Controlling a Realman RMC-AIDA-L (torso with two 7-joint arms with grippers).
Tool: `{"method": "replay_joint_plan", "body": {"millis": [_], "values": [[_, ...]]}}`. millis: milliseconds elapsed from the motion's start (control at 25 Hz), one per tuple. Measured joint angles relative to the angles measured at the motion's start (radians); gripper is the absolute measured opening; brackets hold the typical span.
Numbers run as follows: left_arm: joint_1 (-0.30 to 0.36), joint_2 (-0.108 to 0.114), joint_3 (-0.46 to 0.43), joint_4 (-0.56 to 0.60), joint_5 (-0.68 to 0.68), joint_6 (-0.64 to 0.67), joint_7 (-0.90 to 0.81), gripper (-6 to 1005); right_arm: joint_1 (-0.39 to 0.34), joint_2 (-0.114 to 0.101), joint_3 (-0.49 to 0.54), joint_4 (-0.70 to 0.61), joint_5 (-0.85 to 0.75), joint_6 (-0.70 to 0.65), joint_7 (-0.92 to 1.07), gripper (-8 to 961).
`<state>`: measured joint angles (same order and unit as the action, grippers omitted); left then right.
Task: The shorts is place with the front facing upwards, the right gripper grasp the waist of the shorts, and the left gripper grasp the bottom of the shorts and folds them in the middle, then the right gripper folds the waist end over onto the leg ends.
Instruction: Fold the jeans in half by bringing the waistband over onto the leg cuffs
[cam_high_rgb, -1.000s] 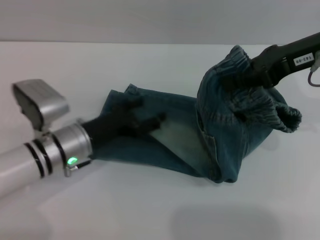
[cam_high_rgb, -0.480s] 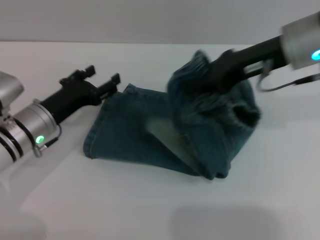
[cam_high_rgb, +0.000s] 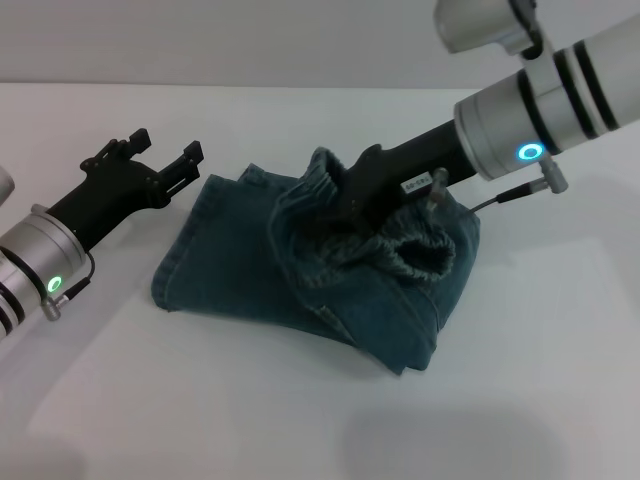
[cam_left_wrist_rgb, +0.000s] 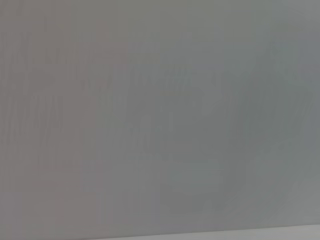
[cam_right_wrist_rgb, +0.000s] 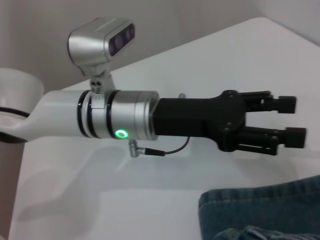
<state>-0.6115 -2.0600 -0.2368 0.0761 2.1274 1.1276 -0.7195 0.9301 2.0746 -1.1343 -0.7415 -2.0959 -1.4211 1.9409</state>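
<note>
The blue-green denim shorts (cam_high_rgb: 240, 270) lie folded lengthwise on the white table (cam_high_rgb: 520, 380), with the leg ends (cam_high_rgb: 178, 262) at the left. My right gripper (cam_high_rgb: 350, 200) is shut on the ruffled waist (cam_high_rgb: 412, 258) and holds it bunched above the middle of the shorts, its fingertips buried in the cloth. My left gripper (cam_high_rgb: 163, 148) hovers open just beyond the upper left corner of the shorts, touching nothing. The right wrist view shows that left gripper (cam_right_wrist_rgb: 292, 121) open above a corner of the shorts (cam_right_wrist_rgb: 260, 212). The left wrist view shows only plain grey.
The white table runs on all sides of the shorts, with bare surface in front and to the right. A grey wall (cam_high_rgb: 250, 40) stands behind the table's far edge.
My right gripper has carried the waist leftward and lower, over the legs. My left gripper has lifted off the shorts and pulled back to the left, now open.
</note>
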Motion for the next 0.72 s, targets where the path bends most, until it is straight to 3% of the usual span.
{"method": "replay_joint_plan", "body": {"millis": [200,440,720], "values": [[0.006,-0.001,-0.017,-0.015,-0.003,-0.004,0.009,814,0.006,0.002,-0.067,0.006,0.035,0.032,0.006,100],[0.008,-0.002,-0.018,-0.024,-0.003,-0.006,0.016,815,-0.009,0.004,-0.107,0.000,0.100,0.064,-0.023,307],[0.014,-0.002,-0.018,-0.041,-0.003,-0.017,0.035,814,-0.034,0.001,-0.111,-0.002,0.190,0.087,-0.088,460]]}}
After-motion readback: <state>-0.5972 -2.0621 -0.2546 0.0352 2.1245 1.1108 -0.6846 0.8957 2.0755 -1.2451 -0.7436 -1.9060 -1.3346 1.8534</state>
